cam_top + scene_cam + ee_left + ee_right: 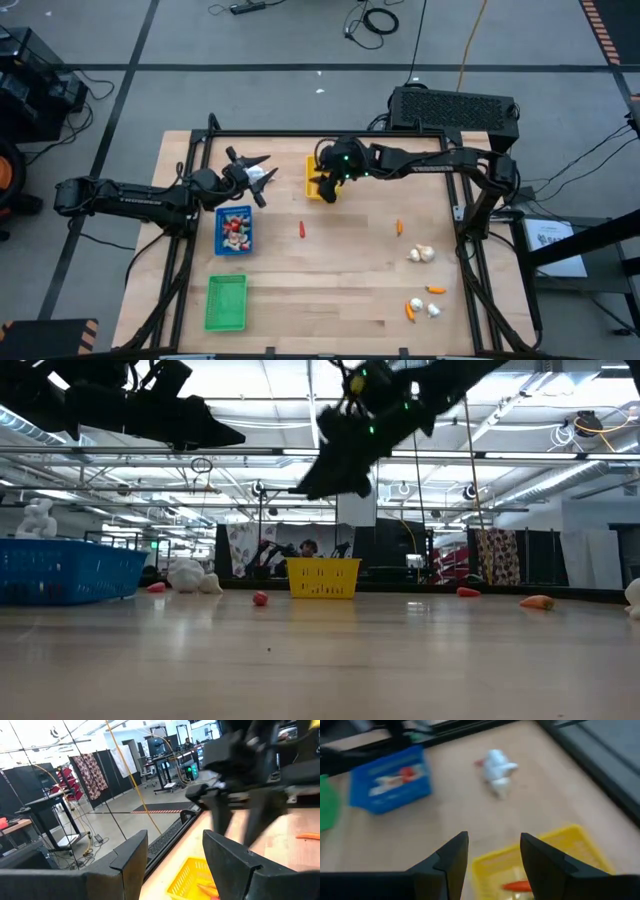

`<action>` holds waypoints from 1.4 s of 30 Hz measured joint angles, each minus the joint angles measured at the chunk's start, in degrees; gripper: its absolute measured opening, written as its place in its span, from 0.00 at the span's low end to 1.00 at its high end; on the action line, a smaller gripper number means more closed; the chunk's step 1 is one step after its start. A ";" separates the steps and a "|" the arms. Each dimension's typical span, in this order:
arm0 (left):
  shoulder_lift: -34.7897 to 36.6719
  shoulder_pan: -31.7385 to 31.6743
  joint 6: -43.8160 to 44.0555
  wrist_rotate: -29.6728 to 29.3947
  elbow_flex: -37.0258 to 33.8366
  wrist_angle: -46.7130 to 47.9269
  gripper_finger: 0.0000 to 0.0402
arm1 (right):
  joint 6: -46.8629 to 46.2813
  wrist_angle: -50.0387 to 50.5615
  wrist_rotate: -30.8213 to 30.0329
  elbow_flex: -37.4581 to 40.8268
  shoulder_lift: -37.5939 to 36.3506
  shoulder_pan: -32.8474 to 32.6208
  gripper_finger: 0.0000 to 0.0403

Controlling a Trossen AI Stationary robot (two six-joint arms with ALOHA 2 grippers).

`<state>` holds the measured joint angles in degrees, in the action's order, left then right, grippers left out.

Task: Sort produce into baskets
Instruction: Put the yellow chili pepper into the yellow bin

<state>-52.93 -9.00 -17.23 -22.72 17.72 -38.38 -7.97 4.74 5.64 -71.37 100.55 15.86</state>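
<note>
Now orange carrot [516,886] w/in yellow tray [555,851]

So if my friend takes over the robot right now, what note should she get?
Right gripper: open, empty, above the yellow tray, which holds an orange piece.
Left gripper: open, empty, raised between the blue and yellow trays.
Blue tray: has red-and-white pieces in it.
Green tray: looks empty.
White piece lies loose near the left gripper.
Left to sort: red piece, orange piece, white bulbs, and the orange and white cluster on the right side.
</note>
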 joint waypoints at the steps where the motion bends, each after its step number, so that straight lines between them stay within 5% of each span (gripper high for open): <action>1: 0.00 0.01 -0.05 0.00 0.00 -0.01 0.49 | 0.07 1.77 0.45 -1.10 0.01 -0.87 0.42; 9: 0.00 0.01 -0.01 0.11 0.00 -0.10 0.49 | -0.92 10.23 0.32 -5.31 0.06 -9.15 0.42; 14: 0.00 0.01 0.26 0.15 0.00 -0.10 0.49 | -8.12 30.22 0.45 -12.36 -0.50 -14.31 0.42; 24: 0.00 0.01 0.30 0.17 0.00 -0.12 0.49 | -33.66 57.73 6.01 -18.26 -0.49 -29.55 0.42; 33: 0.00 0.03 0.45 1.99 0.00 -0.17 0.49 | -59.89 76.41 0.44 -18.25 -0.17 -44.92 0.42; 37: 0.00 0.01 0.45 2.44 0.00 -0.17 0.49 | -61.87 84.41 0.36 -18.22 -0.17 -50.63 0.42; 42: 0.00 0.01 0.48 2.96 0.00 -0.29 0.49 | -53.68 84.62 -2.61 -14.38 -0.21 -55.80 0.42</action>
<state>-52.93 -8.99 -16.75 -19.76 17.72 -38.67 -61.65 89.36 3.04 -85.75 100.33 -39.94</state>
